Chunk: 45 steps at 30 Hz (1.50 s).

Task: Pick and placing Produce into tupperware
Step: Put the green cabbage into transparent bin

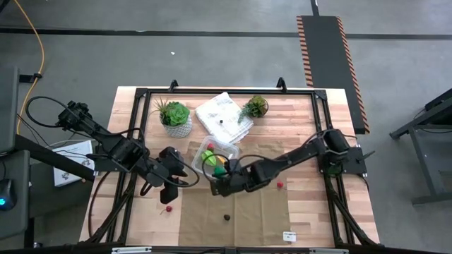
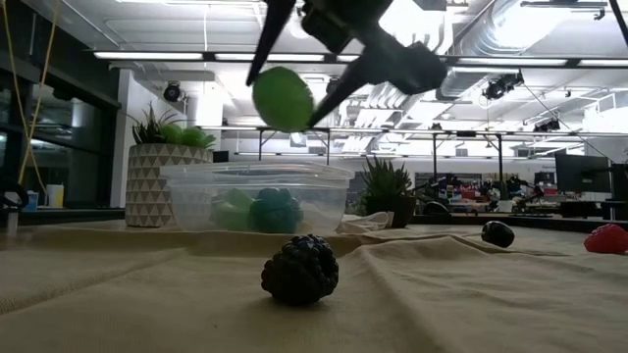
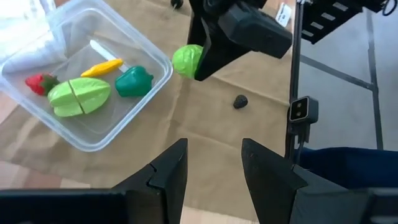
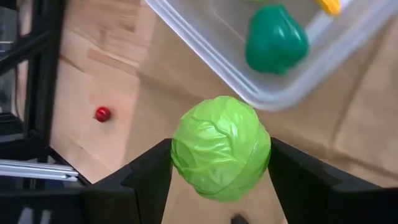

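The right gripper clasps a bright green toy cabbage between its two dark fingers, holding it in the air just outside one corner of the tupperware, which rests on a tan cloth spread over the wooden table. In the low view the cabbage hangs above the container's rim. Inside the clear container lie a dark green pepper, a pale green piece split down its middle, a yellow-orange piece and a red piece (this last one tucked into a corner). The left gripper hovers just beside the container on its other side, fingers spread apart with nothing between them. Still out on the cloth sits a dark, knobbly brown piece, well apart from the container; a small red piece lies on the bare wood near the left arm, and another red piece lies by the right arm. Two potted plants and a folded white towel stand beyond the container.
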{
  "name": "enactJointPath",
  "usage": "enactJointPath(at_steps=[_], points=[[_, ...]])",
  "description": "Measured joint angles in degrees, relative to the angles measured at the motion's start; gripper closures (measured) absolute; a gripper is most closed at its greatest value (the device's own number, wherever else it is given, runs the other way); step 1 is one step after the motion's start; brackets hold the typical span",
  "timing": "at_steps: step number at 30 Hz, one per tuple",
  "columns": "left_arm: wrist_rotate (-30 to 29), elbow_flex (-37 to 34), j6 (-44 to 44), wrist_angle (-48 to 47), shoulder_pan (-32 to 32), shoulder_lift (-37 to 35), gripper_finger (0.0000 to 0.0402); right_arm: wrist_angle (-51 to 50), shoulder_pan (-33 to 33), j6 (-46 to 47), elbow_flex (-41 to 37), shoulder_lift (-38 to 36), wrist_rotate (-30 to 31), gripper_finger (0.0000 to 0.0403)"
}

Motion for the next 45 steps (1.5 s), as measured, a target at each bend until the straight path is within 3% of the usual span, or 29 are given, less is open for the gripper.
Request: enactJointPath(at_steps=[19,27,38,45], points=[[0.0,0.0,-0.1,-0.6,0.0,0.0,0.0261,5.8,-8.1,-13.6,0.0,0.0,-3.8,0.0174],[-0.1,0.0,-0.5,-0.6,0.0,0.0,0.0261,7.5,-11.7,-20.7,0.0,-0.4,-9.8,0.0174],[-3.4,0.0,-6.8,-1.3,0.0,-0.1,0.0261,2.7,-17.7,-34.5,0.0,-5.4,-14.6,0.0174],[-5.7,0.0,-13.7,-1.8,0.0,-0.1,0.0261,0.7,-22.1,-45.5,0.0,-7.9,-21.2,0.0174]])
